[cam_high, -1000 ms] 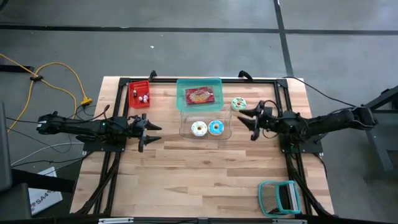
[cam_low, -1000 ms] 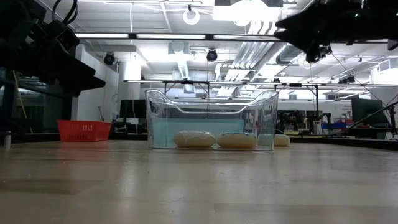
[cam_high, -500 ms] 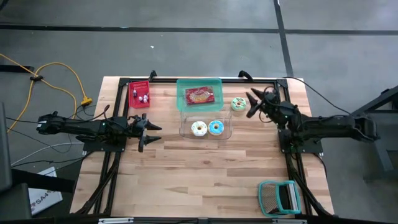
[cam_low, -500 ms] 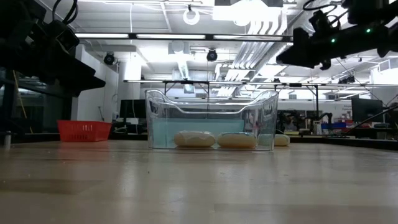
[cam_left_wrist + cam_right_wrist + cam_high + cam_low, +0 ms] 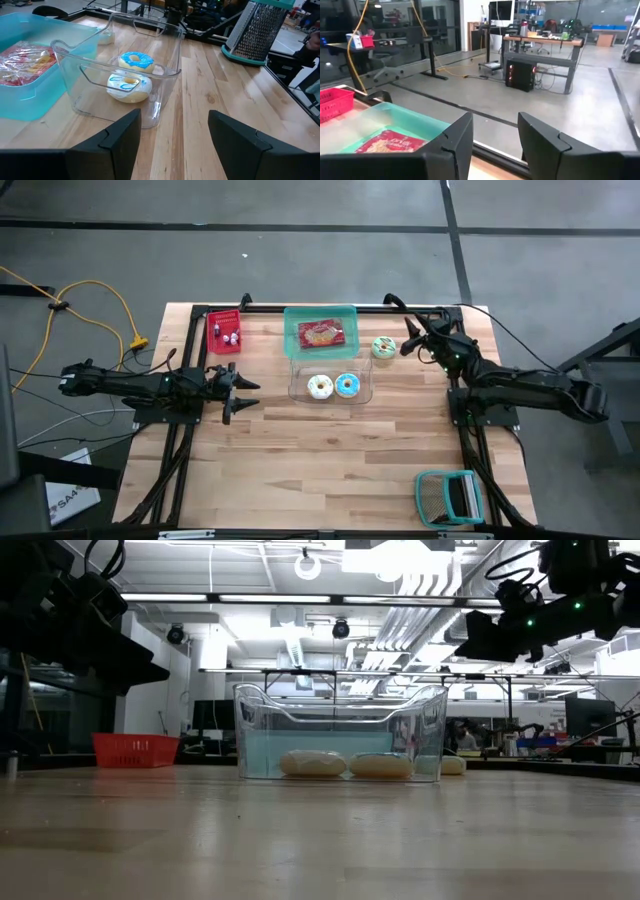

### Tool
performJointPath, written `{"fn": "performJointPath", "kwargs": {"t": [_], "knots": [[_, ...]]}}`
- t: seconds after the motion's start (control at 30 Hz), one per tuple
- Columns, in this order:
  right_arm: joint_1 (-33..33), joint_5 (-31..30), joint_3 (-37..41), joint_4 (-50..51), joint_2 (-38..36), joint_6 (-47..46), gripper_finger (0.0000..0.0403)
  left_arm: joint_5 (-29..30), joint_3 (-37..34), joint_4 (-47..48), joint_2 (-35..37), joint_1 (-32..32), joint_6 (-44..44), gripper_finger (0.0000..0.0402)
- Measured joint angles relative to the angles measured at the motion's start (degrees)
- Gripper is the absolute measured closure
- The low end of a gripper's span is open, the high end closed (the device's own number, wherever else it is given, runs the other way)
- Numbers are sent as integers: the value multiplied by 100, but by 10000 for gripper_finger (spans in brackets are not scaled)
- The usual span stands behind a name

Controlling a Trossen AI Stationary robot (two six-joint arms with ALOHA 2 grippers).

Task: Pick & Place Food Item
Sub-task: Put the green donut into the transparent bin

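Green doughnut (image 5: 383, 347) near table edge | right tool (image 5: 409, 340) beside, apart, empty

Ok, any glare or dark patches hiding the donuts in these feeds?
High view: even light, both donuts in the clear bin read fine. Low view: bright ceiling lights, arms silhouetted, donuts pale through the bin wall. Left wrist view: sheen on the bin rim, donuts still clear. Right wrist view: no donuts, only the teal tray with a packet and the red basket.
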State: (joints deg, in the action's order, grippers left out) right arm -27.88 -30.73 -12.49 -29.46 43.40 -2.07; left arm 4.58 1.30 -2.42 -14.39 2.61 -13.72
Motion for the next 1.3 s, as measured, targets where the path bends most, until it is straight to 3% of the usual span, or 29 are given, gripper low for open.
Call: {"fn": "performJointPath", "kwargs": {"t": [0.33,0.57,1.3], "knots": [[-15,318,0,396,-2,-405,258,0,0,0,0,0,0,176],[-65,893,-28,1000,-2,-940,258,0,0,0,-2,-2,0,176],[-67,1640,-2762,6137,0,-1470,258,0,0,0,-2,0,0,176]]}}
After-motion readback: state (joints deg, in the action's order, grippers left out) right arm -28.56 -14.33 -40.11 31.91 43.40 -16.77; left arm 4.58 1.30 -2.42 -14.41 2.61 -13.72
